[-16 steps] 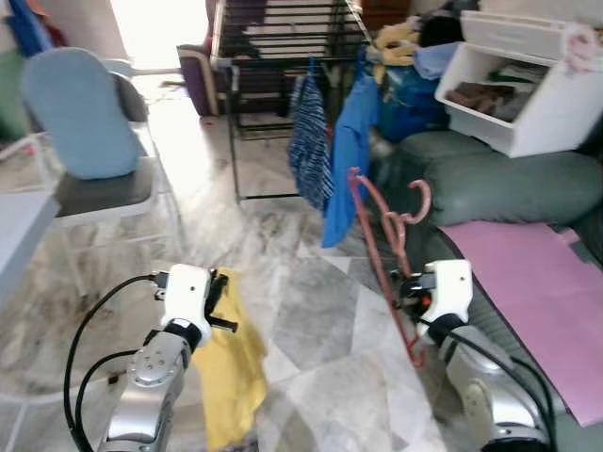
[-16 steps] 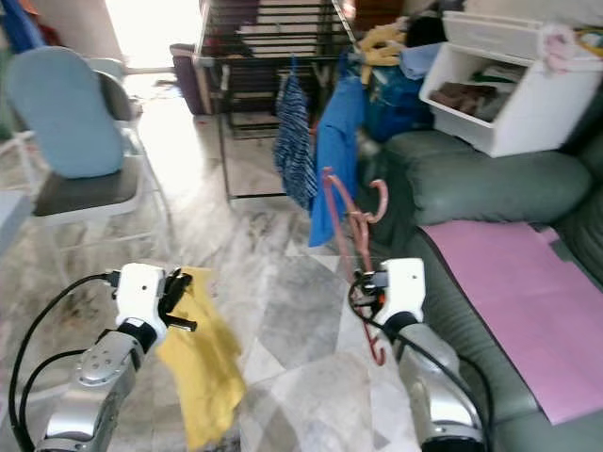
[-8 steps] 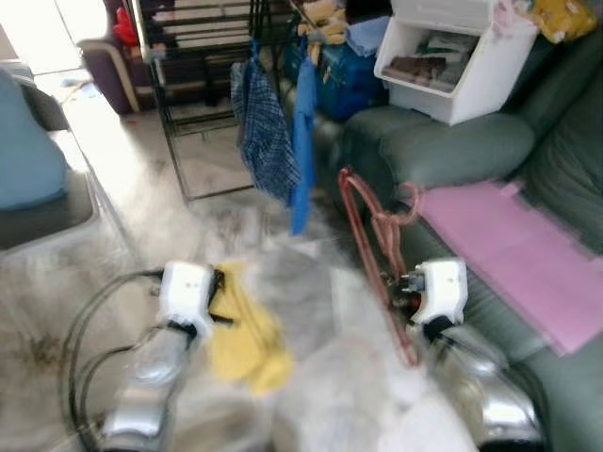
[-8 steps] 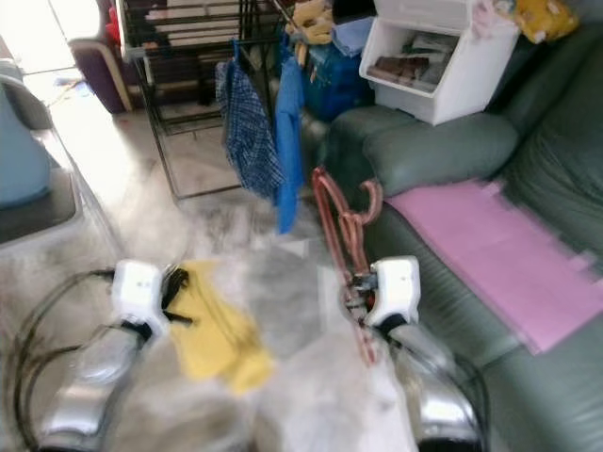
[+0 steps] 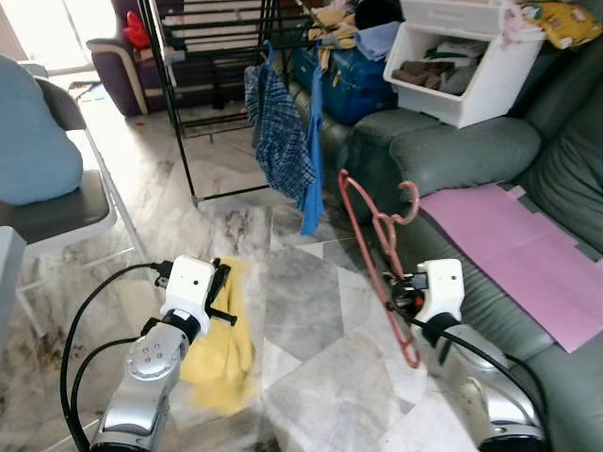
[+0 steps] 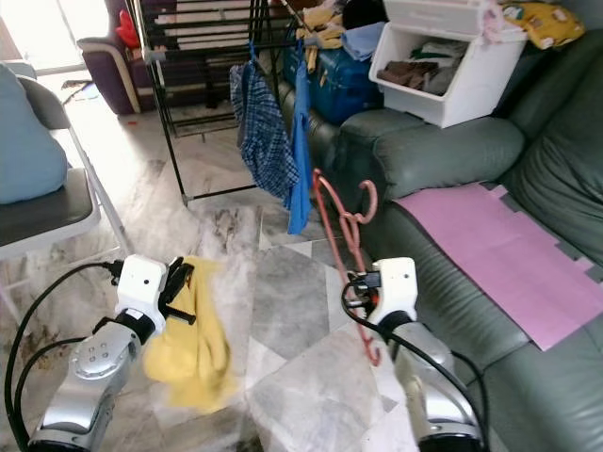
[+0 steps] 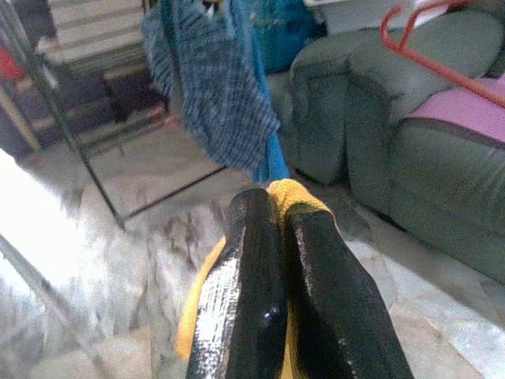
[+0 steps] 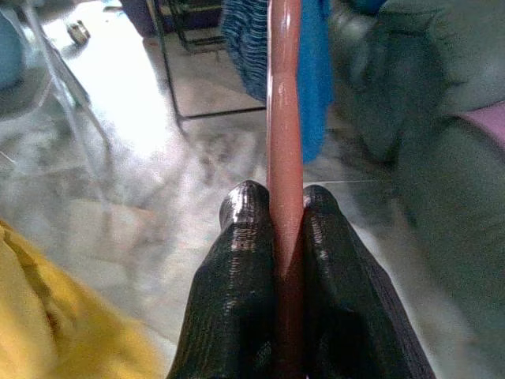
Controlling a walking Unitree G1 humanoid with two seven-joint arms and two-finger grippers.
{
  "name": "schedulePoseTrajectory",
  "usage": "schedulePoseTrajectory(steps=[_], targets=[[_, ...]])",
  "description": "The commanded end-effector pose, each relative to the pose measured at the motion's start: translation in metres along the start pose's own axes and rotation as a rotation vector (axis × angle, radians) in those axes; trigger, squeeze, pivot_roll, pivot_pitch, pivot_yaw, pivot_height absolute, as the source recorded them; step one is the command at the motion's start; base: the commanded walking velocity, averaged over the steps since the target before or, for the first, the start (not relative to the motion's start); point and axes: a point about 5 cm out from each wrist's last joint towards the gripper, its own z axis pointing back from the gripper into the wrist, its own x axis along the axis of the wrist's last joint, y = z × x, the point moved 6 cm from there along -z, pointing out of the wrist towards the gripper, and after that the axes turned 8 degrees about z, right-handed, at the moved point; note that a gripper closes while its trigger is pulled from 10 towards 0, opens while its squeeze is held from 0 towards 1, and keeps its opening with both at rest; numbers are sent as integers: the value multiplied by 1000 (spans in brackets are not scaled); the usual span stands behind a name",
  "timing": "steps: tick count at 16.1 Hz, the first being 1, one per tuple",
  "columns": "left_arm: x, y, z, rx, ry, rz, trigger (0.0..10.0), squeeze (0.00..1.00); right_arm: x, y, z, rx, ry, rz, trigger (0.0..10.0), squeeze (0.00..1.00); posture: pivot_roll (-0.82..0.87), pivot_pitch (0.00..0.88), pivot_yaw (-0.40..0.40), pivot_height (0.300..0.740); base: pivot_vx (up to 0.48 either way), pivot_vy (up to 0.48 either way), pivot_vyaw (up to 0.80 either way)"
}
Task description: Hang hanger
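beside the sofa [image 5: 452, 160], right tool [image 8: 276, 207] clamps the red hanger [image 5: 372, 245]; left tool [image 7: 278, 212] clamps yellow cloth [image 5: 219, 348].

Yellow cloth [image 5: 219, 353]: lower edge blurred, upper part hidden behind left tool [image 5: 219, 294]. Red hanger [image 5: 377, 254]: bar partly hidden between right tool [image 8: 276, 237] fingers. Drying rack [image 5: 226, 38]: top cut off. Bin [image 5: 462, 66] contents: too small to tell.
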Motion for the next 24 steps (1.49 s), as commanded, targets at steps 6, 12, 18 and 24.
schedulePoseTrajectory(steps=[6, 12, 18, 24], targets=[[52, -4, -32, -193, -103, -254, 10000, 0, 3, -26, -8, -40, 43, 75, 10000, 0, -69, 0, 7, 740, 0, 0, 0], [83, 9, -45, -162, -190, -510, 10000, 0, 17, -2, -5, 157, -22, 80, 10000, 0, -73, 0, 8, 740, 0, 0, 0], [96, 15, -53, -209, -263, -942, 10000, 0, 40, 17, 23, 638, -3, 76, 10000, 0, -87, 0, 20, 740, 0, 0, 0], [103, 11, -55, -282, -312, -1051, 10000, 0, 37, 19, 61, 888, 70, 69, 10000, 0, -91, 0, 37, 740, 0, 0, 0]])
